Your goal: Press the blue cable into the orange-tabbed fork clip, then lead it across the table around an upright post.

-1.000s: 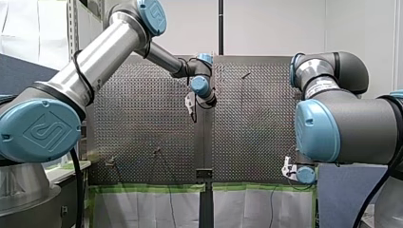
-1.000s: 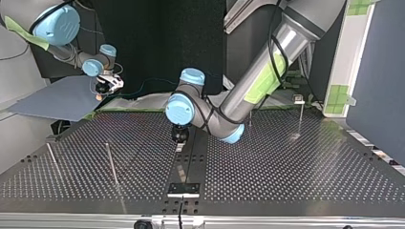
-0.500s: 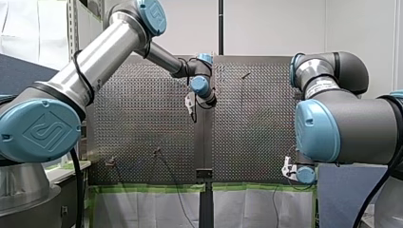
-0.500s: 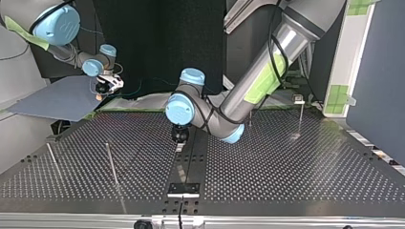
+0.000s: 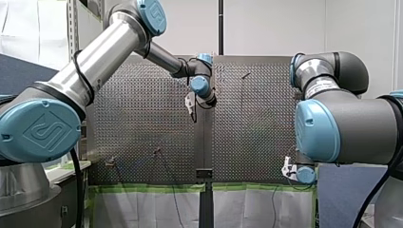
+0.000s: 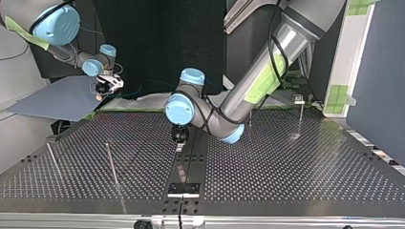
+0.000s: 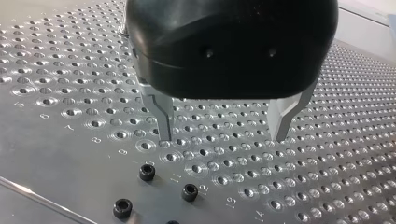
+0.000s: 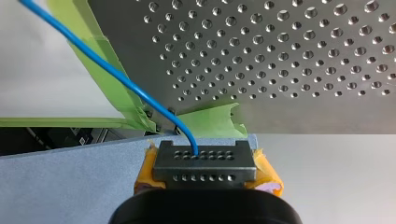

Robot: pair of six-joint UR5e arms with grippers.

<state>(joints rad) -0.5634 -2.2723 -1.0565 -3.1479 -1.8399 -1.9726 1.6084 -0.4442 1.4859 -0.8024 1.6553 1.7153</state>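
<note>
Nothing is moved since earlier: blue cable (image 8: 122,79) is clamped by right gripper (image 8: 201,161) for routing; left gripper (image 7: 223,135) is held open, empty.

Left gripper (image 7: 222,138), metal fingers (image 7: 163,114) apart, over perforated table (image 7: 60,79), black screws (image 7: 147,172) beside

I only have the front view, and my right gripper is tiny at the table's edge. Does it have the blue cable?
Observer: Yes. In the right wrist view the right gripper is shut on the blue cable, which runs off past the green tape at the table's edge.
Operator: And my left gripper, anything in it?
Observer: No. The left wrist view shows the left gripper open over the perforated table, with nothing between its metal fingers.
</note>
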